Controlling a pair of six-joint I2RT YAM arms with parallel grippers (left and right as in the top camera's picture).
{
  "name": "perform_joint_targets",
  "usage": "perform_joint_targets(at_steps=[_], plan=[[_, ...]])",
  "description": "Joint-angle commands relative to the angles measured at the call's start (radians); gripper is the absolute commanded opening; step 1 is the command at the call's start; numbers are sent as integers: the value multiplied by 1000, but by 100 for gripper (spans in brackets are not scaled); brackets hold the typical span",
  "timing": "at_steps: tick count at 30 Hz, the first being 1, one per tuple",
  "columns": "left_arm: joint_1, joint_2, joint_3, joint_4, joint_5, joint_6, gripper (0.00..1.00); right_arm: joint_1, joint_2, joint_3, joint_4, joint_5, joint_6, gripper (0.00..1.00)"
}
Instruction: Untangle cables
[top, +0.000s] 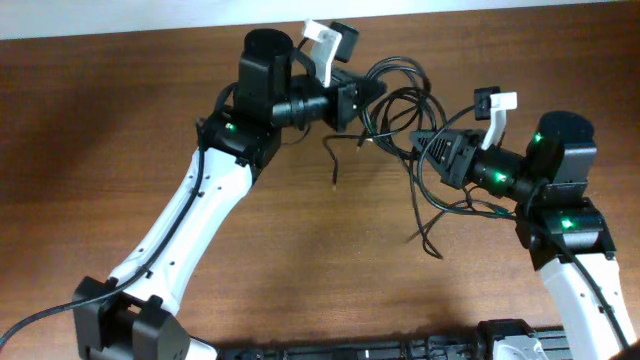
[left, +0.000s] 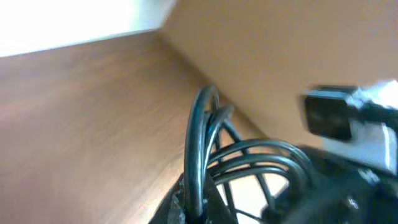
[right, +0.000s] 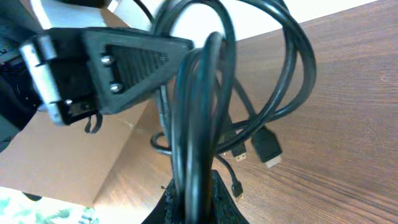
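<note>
Status: cables (top: 402, 100) are one interlaced bundle, held up over desk (top: 100, 150), far side, between arms. left fingers (top: 368, 92) clamped on several strands; right fingers (top: 418, 142) clamped on another bunch. No cord freed. Judged early: all separation remains.

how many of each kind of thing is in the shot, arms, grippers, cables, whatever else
robot arms: 2, left arm and right arm
grippers: 2, left gripper and right gripper, each gripping the cables
cable tangle: 1, black; separate cords cannot be counted
table: 1
total: 6
</note>
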Motion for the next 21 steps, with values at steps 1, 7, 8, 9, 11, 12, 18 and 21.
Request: perform_joint_targets(at_steps=[1,7,8,9,11,12,18,21], plan=[[16,-4,11,-61,-216,-191,0,0,-6,8,14,-8,-8,4],[16,-5,11,-79,26,-14,0,0,-6,8,-45,365,221,4],[16,-5,11,-64,81,29,0,0,-6,8,-83,416,241,4],[16,-5,11,-43,146,77,0,0,-6,8,-102,436,240,4],[16,-5,11,19,325,185,0,0,-6,8,-169,500,240,4],[16,-5,11,43,389,220,0,0,-6,8,-198,529,241,4],[19,-6,11,96,481,231,0,-1,-6,8,-248,669,285,4],[82,-23,11,96,481,231,0,-2,-6,8,-303,769,299,4]])
